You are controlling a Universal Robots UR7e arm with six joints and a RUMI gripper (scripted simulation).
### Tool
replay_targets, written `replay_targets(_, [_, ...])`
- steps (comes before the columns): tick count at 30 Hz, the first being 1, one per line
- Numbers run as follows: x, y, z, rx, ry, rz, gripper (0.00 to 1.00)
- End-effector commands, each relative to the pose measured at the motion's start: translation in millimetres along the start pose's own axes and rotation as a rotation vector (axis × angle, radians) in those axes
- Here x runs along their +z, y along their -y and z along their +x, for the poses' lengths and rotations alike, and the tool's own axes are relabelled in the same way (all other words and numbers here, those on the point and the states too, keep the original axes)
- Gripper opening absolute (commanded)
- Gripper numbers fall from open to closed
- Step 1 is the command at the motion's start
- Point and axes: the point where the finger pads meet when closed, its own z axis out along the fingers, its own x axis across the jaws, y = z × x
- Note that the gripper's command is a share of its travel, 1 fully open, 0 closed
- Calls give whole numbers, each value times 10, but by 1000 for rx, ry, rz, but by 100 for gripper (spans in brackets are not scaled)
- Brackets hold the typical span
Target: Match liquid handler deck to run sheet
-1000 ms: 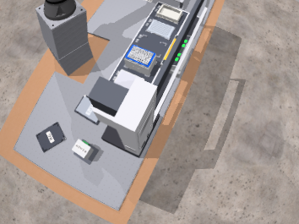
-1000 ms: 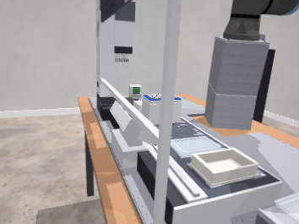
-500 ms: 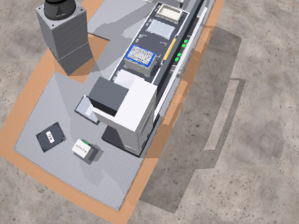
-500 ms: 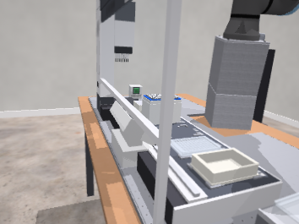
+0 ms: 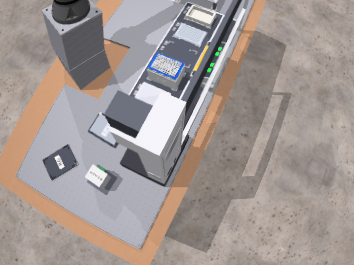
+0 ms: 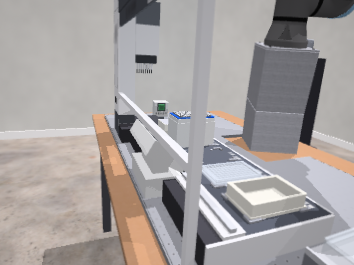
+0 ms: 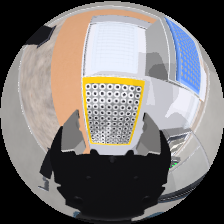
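Note:
My gripper (image 7: 111,111) is open in the wrist view, its jaws on either side of a yellow-rimmed tip rack (image 7: 114,105) with no cover on. Gaps show between jaws and rack. The top and exterior views do not show the gripper. On the deck, an open cream reservoir (image 5: 201,14) (image 6: 267,197) sits at D1 and a clear plate (image 5: 190,34) (image 6: 231,173) at D2. D3 has no labware. A blue-rimmed tip rack (image 5: 167,66) (image 6: 192,127) stands at D4. A pale item (image 5: 151,92) at D5 is partly hidden by the pipetting head. Well A1 and small labels are unreadable.
A pale, clear-topped item (image 7: 115,47) lies beyond the yellow rack, with a blue rack (image 7: 187,56) to its right. The READY post (image 5: 97,175) (image 6: 160,107), a dark nest (image 5: 68,168) and a framed pale tray (image 5: 102,129) stand near the handler's tower (image 5: 167,131).

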Motion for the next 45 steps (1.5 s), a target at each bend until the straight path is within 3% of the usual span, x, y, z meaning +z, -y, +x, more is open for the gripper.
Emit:
replay_targets(1, [-5, 18, 10, 0, 0, 3, 82])
replay_targets(35, [-5, 18, 10, 0, 0, 3, 82])
replay_targets(45, [-175, 4, 8, 1, 0, 2, 82])
